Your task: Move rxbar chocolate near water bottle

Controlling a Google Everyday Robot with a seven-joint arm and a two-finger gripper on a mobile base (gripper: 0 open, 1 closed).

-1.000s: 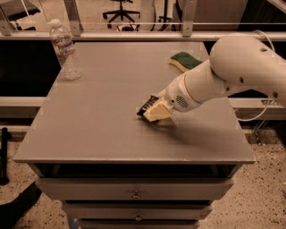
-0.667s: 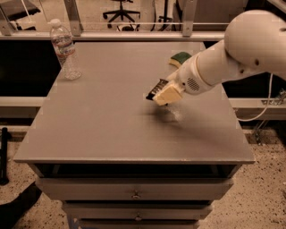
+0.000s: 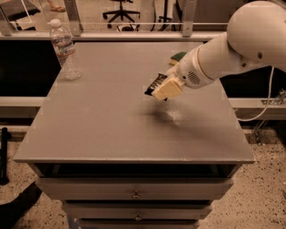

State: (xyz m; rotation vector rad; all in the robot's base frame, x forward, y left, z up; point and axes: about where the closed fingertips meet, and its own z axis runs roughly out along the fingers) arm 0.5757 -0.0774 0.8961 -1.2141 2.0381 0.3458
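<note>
My gripper (image 3: 163, 88) hangs above the middle of the grey table (image 3: 111, 129), a little right of centre, on the end of the white arm coming in from the right. It is shut on the rxbar chocolate (image 3: 155, 83), a small black bar with white text that sticks out to the left between the cream fingers (image 3: 169, 88), lifted off the surface. The water bottle (image 3: 65, 49), clear with a white cap and a coloured label, stands upright at the table's far left corner, well apart from the bar.
A green-and-yellow sponge (image 3: 177, 57) lies at the back right of the table, partly hidden behind the arm. A railing runs behind the table, with an office chair (image 3: 123, 10) beyond it. Drawers sit under the tabletop.
The gripper has lifted the bar off the table and carried it up and slightly right over the last second.
</note>
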